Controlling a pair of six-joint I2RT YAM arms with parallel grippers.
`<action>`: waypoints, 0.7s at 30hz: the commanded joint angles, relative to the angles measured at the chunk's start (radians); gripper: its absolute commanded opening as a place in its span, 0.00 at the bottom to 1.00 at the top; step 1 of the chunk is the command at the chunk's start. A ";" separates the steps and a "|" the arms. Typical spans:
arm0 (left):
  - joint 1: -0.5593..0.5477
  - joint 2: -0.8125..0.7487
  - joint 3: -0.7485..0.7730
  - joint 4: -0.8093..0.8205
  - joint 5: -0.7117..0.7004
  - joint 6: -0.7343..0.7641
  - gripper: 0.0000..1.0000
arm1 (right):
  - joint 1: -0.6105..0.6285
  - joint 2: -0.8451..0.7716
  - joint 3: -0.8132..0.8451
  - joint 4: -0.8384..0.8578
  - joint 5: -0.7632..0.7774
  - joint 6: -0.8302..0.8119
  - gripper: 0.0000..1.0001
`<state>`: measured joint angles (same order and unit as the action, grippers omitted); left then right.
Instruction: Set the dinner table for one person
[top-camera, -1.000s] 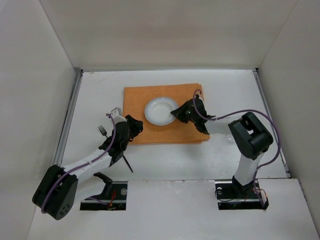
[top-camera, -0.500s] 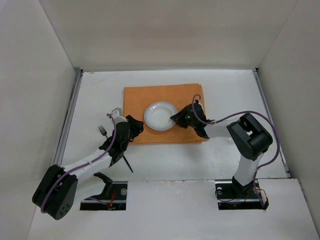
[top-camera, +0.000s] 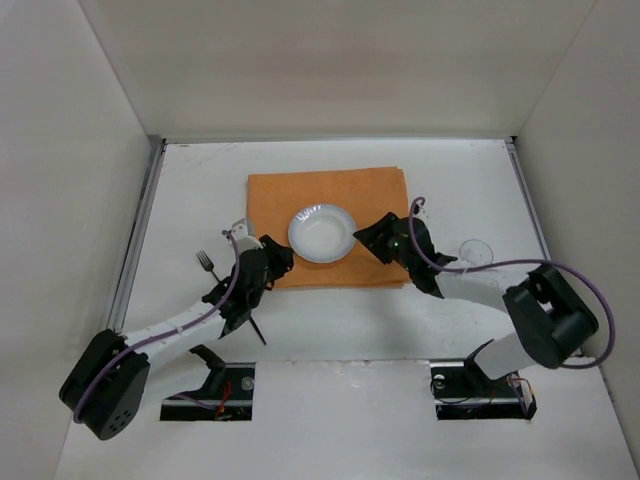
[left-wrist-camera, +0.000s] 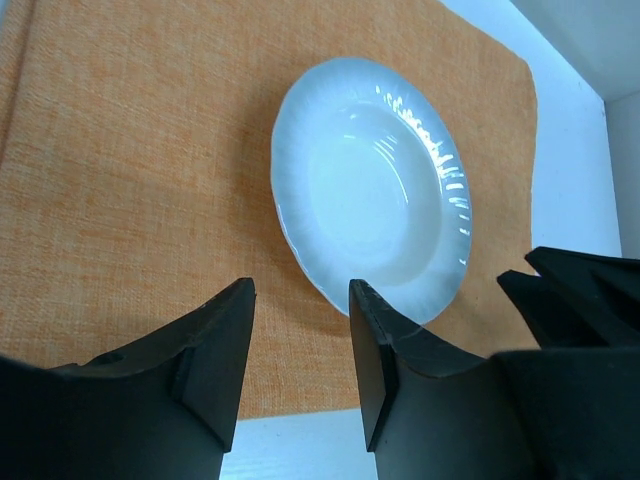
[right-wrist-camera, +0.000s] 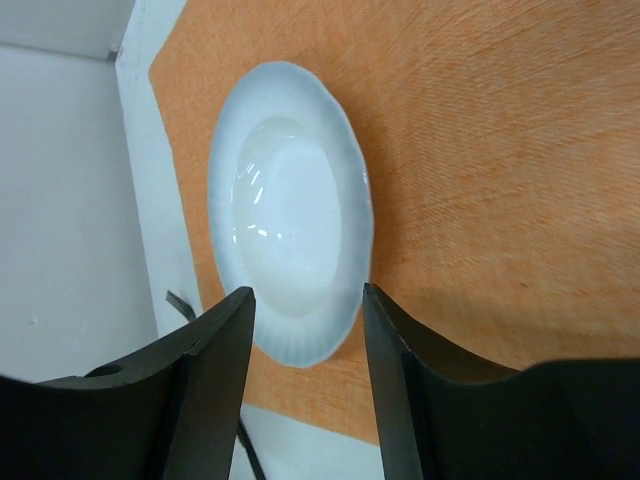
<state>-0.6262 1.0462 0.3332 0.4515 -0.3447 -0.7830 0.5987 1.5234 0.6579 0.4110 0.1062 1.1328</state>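
Observation:
A white scalloped plate (top-camera: 322, 233) lies flat on the orange mat (top-camera: 300, 195), which is spread on the white dinner table (top-camera: 200, 190). My right gripper (top-camera: 366, 238) stands open just right of the plate and is not touching it; in the right wrist view the plate (right-wrist-camera: 290, 250) lies beyond the open jaws. My left gripper (top-camera: 282, 256) hangs open over the mat's near left edge, with nothing between its fingers. In the left wrist view the plate (left-wrist-camera: 370, 200) lies ahead, and the right gripper's black fingers (left-wrist-camera: 580, 290) show to the right of it.
A black fork (top-camera: 206, 262) lies on the table left of the mat, under the left arm. A clear glass (top-camera: 476, 250) sits on the table right of the mat, behind the right forearm. Metal rails (top-camera: 140, 230) run along the side edges, with white walls around.
My right gripper let go of the plate, opened and drew back to the right; the plate now rests on the mat. The right arm swung out, uncovering the glass. The left gripper edged right.

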 joint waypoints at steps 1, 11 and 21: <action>-0.054 0.012 0.029 0.018 -0.075 0.028 0.39 | 0.023 -0.132 -0.067 -0.093 0.117 -0.044 0.53; -0.028 -0.040 0.102 -0.282 -0.157 -0.025 0.39 | 0.184 -0.371 -0.222 -0.448 0.374 0.071 0.58; -0.017 -0.124 -0.005 -0.447 -0.149 -0.117 0.43 | 0.111 -0.457 -0.290 -0.514 0.365 0.058 0.62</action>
<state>-0.6563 0.9218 0.3580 0.0574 -0.4789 -0.8688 0.7315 1.0668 0.3618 -0.0891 0.4553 1.1934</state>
